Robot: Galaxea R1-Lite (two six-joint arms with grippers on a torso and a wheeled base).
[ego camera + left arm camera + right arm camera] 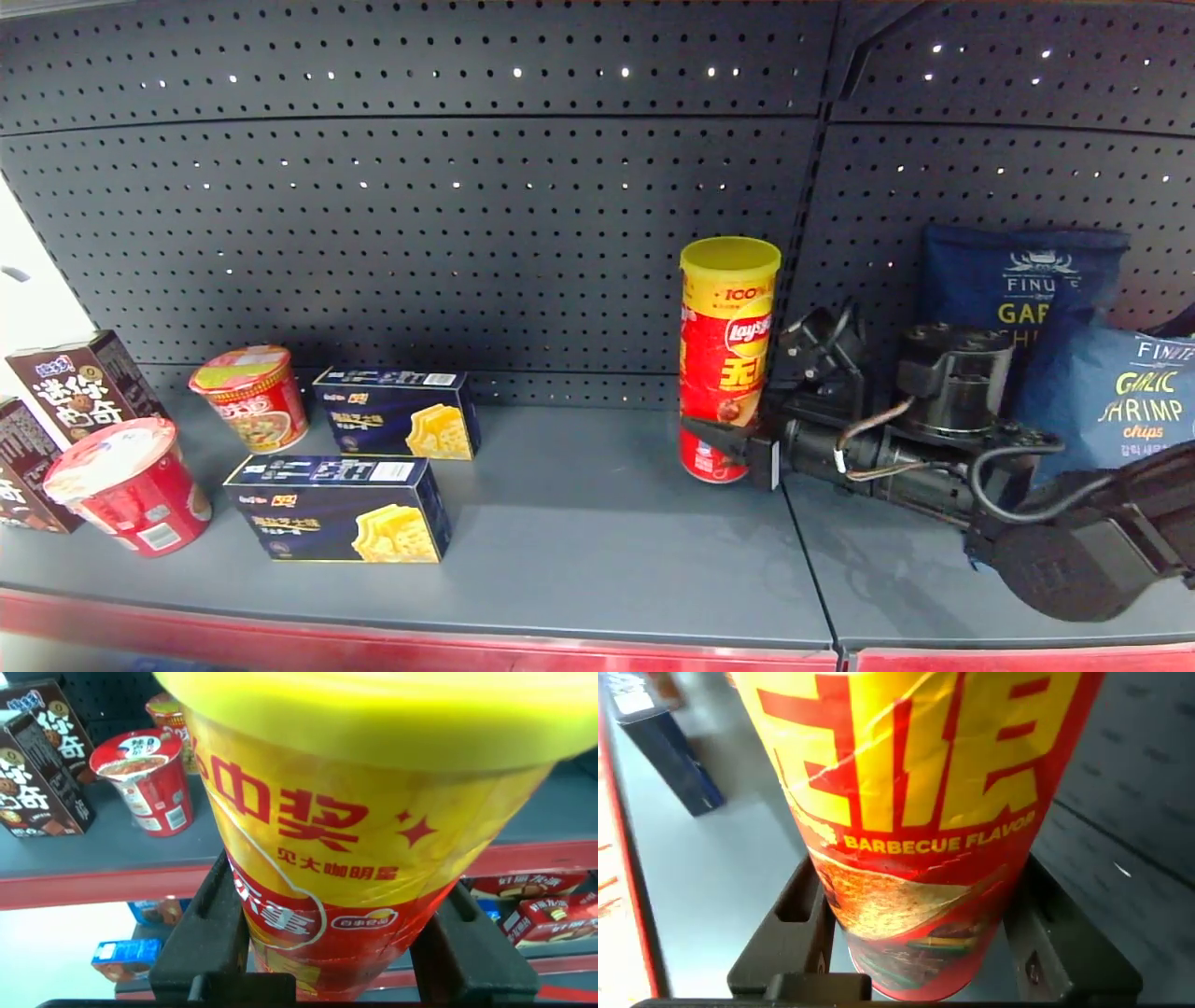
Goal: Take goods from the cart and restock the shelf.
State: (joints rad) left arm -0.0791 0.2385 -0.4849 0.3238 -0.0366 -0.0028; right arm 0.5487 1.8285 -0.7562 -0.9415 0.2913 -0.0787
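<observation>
The right gripper (721,446) is clenched on the lower third of a tall red-and-yellow cardboard crisp tube (728,355) with a yellow plastic lid; the tube stands upright on the grey metal shelf deck (579,532), just at the seam between two deck panels; whether its base bears fully on the deck cannot be told. The right wrist view confirms the hold: the right gripper (920,947) flanks the crisp tube (915,812) on both sides, square on its wall.

The left gripper (336,957) grasps a second tube (355,812) of the same kind, apparently out in front of the shelf's red front lip (112,882).

Handling: judged light, stiff-walled but crushable, glossy and so liable to slip; tall on a narrow base, hence prone to topple; a hold low-to-middle on the wall, with modest squeeze, looks right; the lid is no place to grip.

Clearances, taken from the standing tube: at twelve o'clock the black perforated back panel (420,233), near; at three o'clock two dark blue snack bags (1116,397), with the arm lying between; at nine o'clock open deck, then two navy cartons (397,413), well apart; beyond them two red paper noodle cups (250,397) and brown boxes (79,378); at six o'clock bare deck to the red front lip (420,644). The nine-o'clock gap appears the ready berth for the second tube.
</observation>
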